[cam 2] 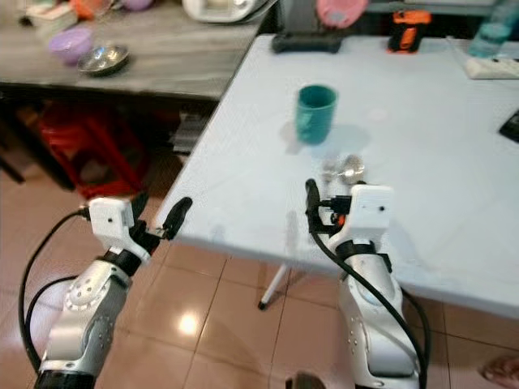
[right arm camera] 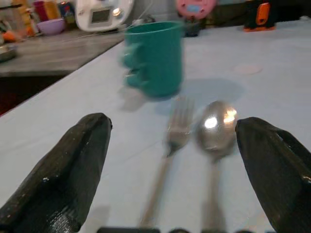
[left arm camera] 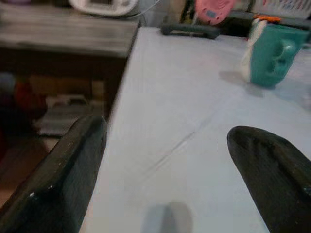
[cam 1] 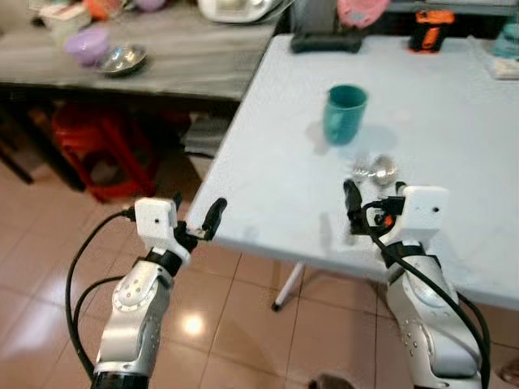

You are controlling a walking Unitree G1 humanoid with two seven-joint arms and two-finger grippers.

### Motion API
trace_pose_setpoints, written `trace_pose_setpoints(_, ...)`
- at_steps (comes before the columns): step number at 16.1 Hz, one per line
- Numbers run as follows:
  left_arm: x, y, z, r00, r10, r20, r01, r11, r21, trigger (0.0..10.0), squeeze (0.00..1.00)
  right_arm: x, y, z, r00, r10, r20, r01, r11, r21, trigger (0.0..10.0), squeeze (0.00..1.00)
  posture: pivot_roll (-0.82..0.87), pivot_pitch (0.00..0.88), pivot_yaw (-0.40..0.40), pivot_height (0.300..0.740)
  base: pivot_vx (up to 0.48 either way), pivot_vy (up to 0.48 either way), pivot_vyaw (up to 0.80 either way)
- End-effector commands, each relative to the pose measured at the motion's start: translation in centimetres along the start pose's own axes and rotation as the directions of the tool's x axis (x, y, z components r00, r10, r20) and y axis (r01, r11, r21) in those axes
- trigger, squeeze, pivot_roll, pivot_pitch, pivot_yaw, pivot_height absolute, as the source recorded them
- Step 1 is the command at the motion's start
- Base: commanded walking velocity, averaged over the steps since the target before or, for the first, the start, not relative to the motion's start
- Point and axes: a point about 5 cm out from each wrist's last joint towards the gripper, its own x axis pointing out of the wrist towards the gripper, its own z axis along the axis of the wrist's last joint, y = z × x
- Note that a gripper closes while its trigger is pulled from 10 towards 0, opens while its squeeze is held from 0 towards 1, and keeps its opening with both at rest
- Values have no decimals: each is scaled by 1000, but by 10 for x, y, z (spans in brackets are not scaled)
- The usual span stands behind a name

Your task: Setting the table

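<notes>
Both grippers, right [right arm camera: 170, 170] and left [left arm camera: 167, 179], hover spread and empty, the right apparently straddling fork [right arm camera: 171, 141] and spoon [right arm camera: 216, 127] laid before the teal mug [right arm camera: 154, 57].

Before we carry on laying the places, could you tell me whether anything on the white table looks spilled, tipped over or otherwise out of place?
Nothing stands out. The teal mug stands upright on the white table, with no spill around it. The fork and spoon lie side by side just in front of the open right gripper. The open left gripper hovers at the table's edge.

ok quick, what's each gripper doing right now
Left gripper: open, empty, at the table edge.
Right gripper: open, empty, over the fork and spoon.
</notes>
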Motion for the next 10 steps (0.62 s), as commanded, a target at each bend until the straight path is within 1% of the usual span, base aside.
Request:
trace_pose_setpoints(1, -2, -1, -1, 1000, -14, -11, 14, 1000, 0, 10000, 0, -1, -1, 3, 1000, -5, 15, 4, 1000, 6, 10000, 0, -101, 138, 95, 740, 289, 0, 0)
trace_pose_setpoints(4, -2, -2, -2, 1000, -16, -13, 16, 1000, -16, 10000, 0, -1, -1, 1, 1000, -11, 6, 11, 1000, 1, 10000, 0, -101, 138, 95, 740, 0, 0, 0)
trace_pose_setpoints(6, -4, -4, -4, 999, -29, -19, 29, 1000, -9, 10000, 0, -1, 0, -1, 1000, -7, -8, 7, 1000, 3, 10000, 0, -101, 138, 95, 740, 0, 0, 0)
trace_pose_setpoints(7, -6, -5, -4, 998, -53, -18, 53, 998, -15, 10000, 0, -1, 1, -2, 1000, 0, -14, 0, 1000, 5, 10000, 0, -101, 138, 95, 740, 0, 0, 0)
trace_pose_setpoints(8, -10, -10, -5, 990, -141, -20, 139, 989, -55, 10000, 0, 0, 3, -3, 1000, 4, -24, -3, 1000, 10, 10000, 0, -101, 138, 95, 740, 0, 0, 0)
trace_pose_setpoints(10, -18, -21, -4, 960, -278, -25, 275, 958, -83, 10000, 0, 0, 5, -5, 999, 6, -42, -6, 1000, 3, 10000, 0, -93, 137, 90, 740, 0, 0, 0)
